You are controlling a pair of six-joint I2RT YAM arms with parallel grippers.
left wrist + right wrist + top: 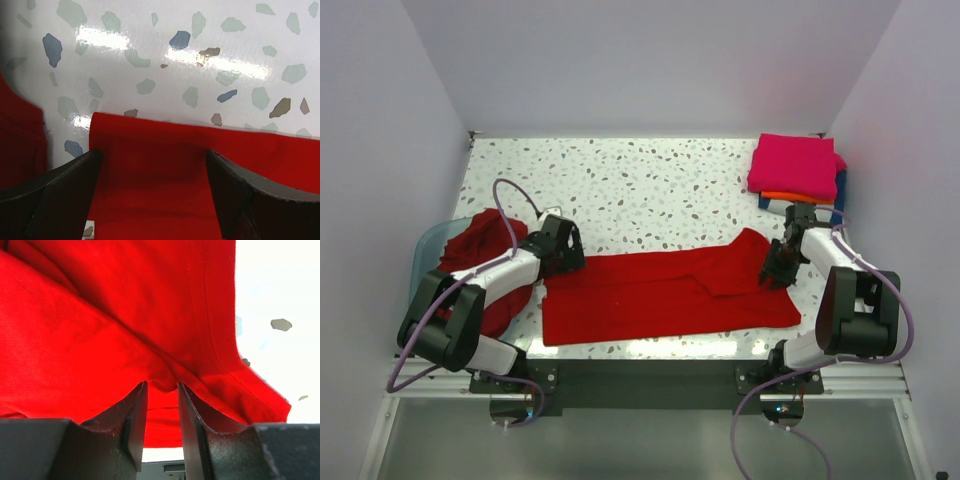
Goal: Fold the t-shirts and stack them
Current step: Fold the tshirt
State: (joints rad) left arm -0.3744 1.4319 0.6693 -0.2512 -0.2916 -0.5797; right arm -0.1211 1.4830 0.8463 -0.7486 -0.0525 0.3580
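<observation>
step: folding - red t-shirt (660, 295) spread leftward from folded pink stack (795, 168) | right gripper (162, 390): narrow, closing on its stack-side end | left gripper (152, 165): wide, astride the edge farthest from the stack | next: left must close - then both lift together

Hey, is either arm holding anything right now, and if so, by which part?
The right end effector is still closing on a fold of the red t-shirt at its right end. The left end effector is open over the shirt's left edge, holding nothing.
</observation>
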